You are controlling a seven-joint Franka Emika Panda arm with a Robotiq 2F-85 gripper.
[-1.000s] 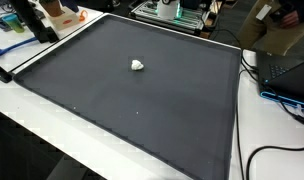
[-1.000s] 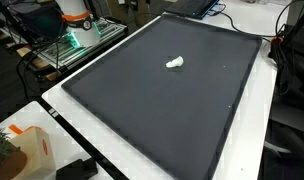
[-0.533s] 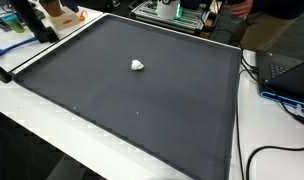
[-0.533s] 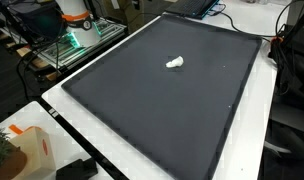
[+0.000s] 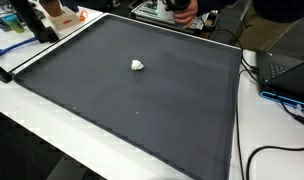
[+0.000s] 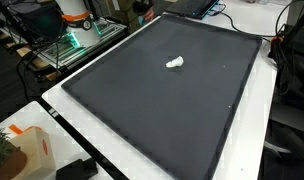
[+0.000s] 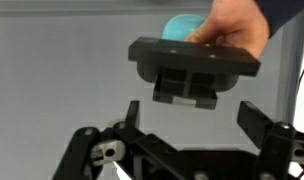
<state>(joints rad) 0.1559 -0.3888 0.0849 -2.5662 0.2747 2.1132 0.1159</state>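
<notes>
In the wrist view my gripper [image 7: 190, 113] is open, its two dark fingers [image 7: 254, 118] spread wide with nothing between them. Just beyond the fingers a person's hand [image 7: 235, 25] holds a flat black block [image 7: 192, 62] and a teal round thing [image 7: 180, 25]. The block does not touch the fingers. In both exterior views a small white crumpled lump [image 5: 138, 66] [image 6: 175, 63] lies alone on a large dark mat [image 5: 142, 115] [image 6: 162, 115]. My gripper does not show in the exterior views.
A person's hand [image 5: 184, 9] reaches in at the mat's far edge by a metal rack [image 5: 162, 12] [image 6: 77, 45]. A laptop and cables [image 5: 282, 75] lie beside the mat. A tan box [image 6: 27, 150] stands near a table corner.
A person's hand and arm have moved to the far edge of the mat in both exterior views. The white lump has not moved.
</notes>
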